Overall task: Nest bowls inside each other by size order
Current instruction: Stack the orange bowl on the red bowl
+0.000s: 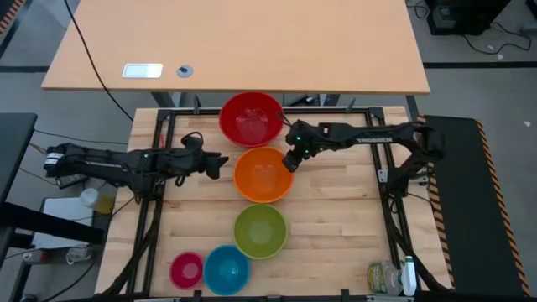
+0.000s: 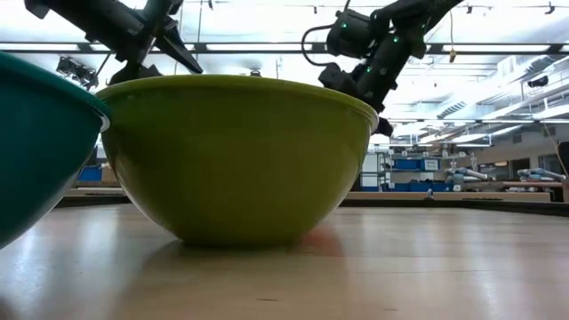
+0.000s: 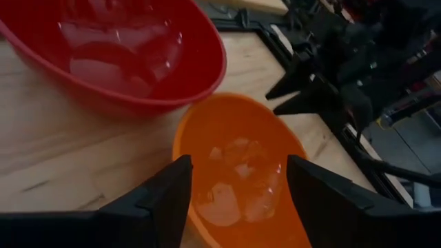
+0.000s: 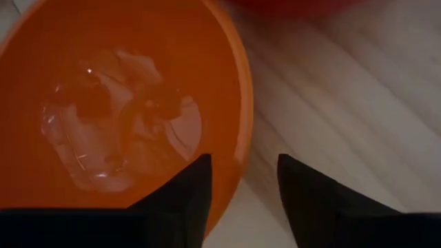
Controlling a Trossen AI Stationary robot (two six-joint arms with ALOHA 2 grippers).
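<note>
5 bowls sit separately on the bench (image 1: 336,226), none nested yet: the red bowl (image 1: 251,117) at the far edge, the orange bowl (image 1: 263,174) just in front of it, the lime green bowl (image 1: 259,230) next, then the blue bowl (image 1: 226,269) and pink bowl (image 1: 186,269) at the near edge. The right hand (image 1: 290,161) hovers open with its fingers straddling the orange bowl's right rim; the left hand (image 1: 220,164), also open, waits just left of that bowl. To grip well, I judge the right hand should drop until 1 finger is inside and 1 outside the rim, then close squarely. Red and orange rims almost touch, so a lift should go straight up first. Open bench lies right of the row.
</note>
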